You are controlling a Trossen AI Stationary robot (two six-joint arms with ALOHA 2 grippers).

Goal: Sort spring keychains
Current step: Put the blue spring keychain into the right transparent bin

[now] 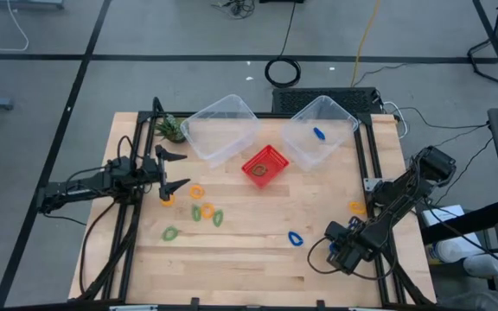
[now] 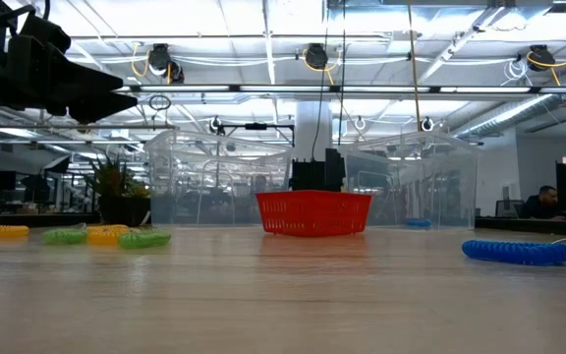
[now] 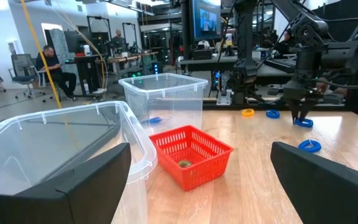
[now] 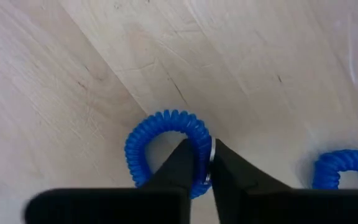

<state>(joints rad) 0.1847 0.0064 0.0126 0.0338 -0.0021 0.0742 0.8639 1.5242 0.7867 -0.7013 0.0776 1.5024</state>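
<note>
An open robotics lab or workshop: a wooden tabletop on a grey floor with trailing cables, exposed ceiling ducts, monitors, office chairs and seated people at desks beyond.

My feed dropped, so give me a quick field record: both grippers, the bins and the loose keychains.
right gripper: shut on blue keychain, at the table
second blue keychain: lying close by
left gripper: open, hovering above the orange and green keychains
red basket: mid-table, between the clear bins
right clear bin: one blue keychain inside
left clear bin: looks empty
</note>
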